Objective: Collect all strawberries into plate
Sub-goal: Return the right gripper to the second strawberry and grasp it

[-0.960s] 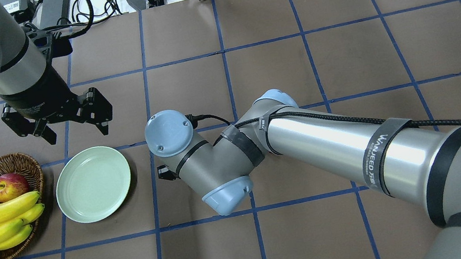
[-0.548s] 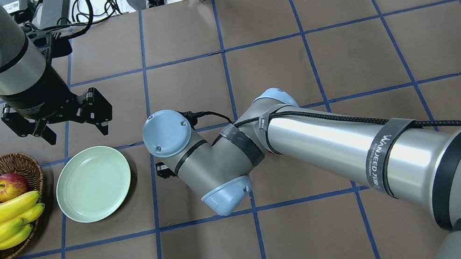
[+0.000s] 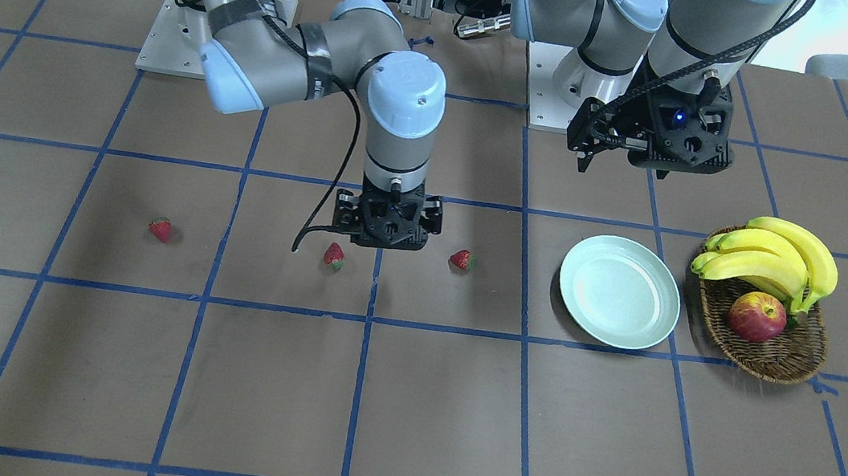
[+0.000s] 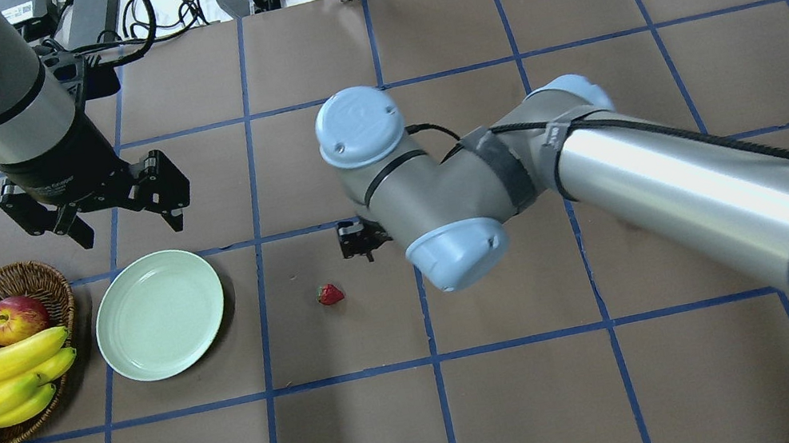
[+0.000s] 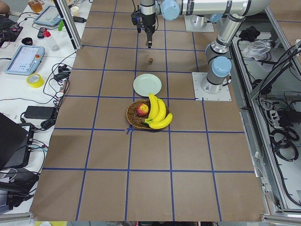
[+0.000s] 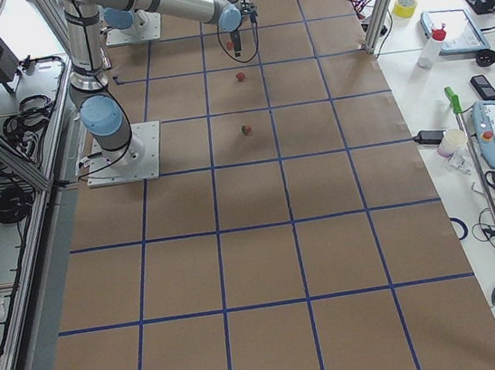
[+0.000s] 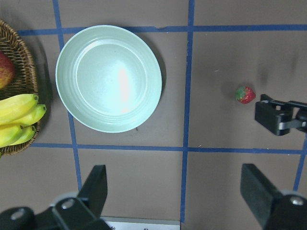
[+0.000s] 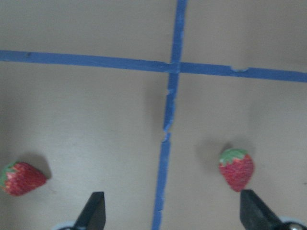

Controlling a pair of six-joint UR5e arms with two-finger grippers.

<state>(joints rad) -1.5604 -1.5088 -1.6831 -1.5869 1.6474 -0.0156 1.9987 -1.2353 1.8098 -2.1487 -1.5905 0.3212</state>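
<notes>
My right gripper [image 3: 388, 243] points straight down over a blue tape line [image 3: 372, 292]. Its wrist camera shows the fingers [image 8: 94, 211] spread wide with nothing between them. In the front camera, the middle strawberry [image 3: 334, 255] lies just beside that gripper at its 8 o'clock. The plate-side strawberry [image 3: 461, 259] is near at 3 o'clock, and the far strawberry [image 3: 160, 229] sits well apart at 9 o'clock. All three are on the table, outside the plate [image 3: 619, 293], which is at 3 o'clock from the plate-side strawberry. A basket [image 3: 777, 358] holding bananas [image 3: 770, 256] and an apple [image 3: 756, 317] stands just beyond the plate.

In the overhead view my left gripper [image 4: 128, 220] hangs at the plate's 12 o'clock, fingers apart and gripping nothing.

Only the front camera gives me all three berries. Overhead I get just the plate-side strawberry, because the right arm covers the other two. The right wrist view shows two, one on either side of the tape. The left wrist view shows the plate, one berry at its 3 o'clock, and a black edge of the right gripper just beside that berry.
</notes>
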